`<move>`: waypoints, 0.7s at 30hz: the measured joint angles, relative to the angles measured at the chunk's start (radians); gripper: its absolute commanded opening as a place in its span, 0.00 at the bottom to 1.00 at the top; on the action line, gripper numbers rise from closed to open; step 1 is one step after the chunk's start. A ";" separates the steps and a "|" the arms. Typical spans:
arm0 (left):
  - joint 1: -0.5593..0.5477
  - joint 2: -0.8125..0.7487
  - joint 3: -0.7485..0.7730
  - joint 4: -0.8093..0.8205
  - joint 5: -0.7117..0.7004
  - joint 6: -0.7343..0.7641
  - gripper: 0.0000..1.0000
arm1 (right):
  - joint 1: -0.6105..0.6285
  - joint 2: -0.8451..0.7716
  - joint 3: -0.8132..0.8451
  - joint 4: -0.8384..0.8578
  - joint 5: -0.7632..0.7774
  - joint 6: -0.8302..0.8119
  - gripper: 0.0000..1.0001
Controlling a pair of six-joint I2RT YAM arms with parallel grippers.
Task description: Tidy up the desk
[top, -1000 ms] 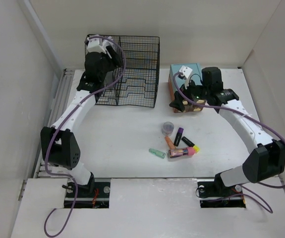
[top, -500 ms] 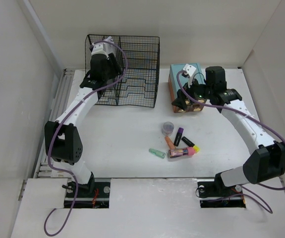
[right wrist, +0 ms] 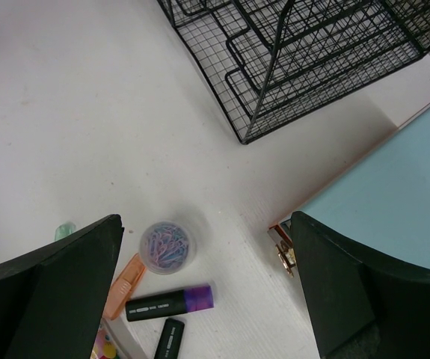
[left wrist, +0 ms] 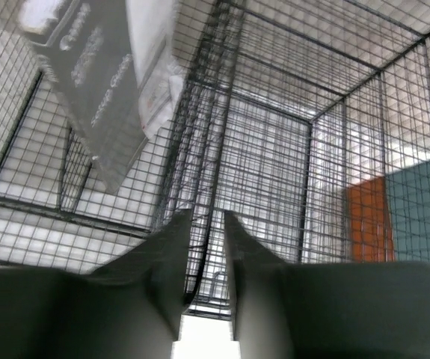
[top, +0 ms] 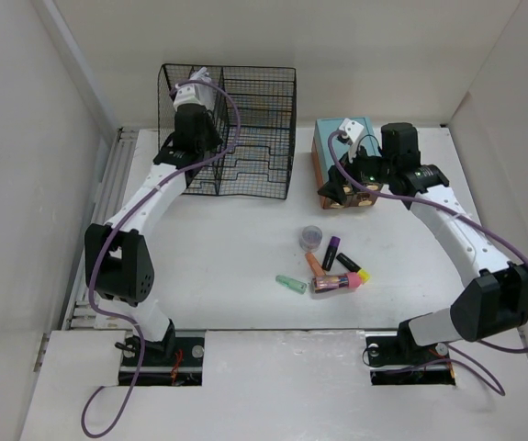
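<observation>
Spread beneath and in front of the black wire rack (top: 254, 138): the white desk (top: 227, 257). At the rack's left end, left gripper (left wrist: 207, 215) narrowed to a slit with 1 rack wire in the gap, pinch impossible to tell. Right of the rack, right gripper (right wrist: 206, 221) splayed wide above the desk, grasping nothing.
</observation>
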 measured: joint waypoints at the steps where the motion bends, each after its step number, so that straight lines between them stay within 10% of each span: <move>1: -0.002 0.001 -0.002 -0.002 -0.016 0.004 0.08 | 0.000 -0.001 0.000 0.000 0.000 0.000 0.98; 21: -0.113 -0.032 -0.071 0.047 -0.161 0.016 0.00 | 0.000 -0.015 0.000 0.000 -0.013 0.000 0.98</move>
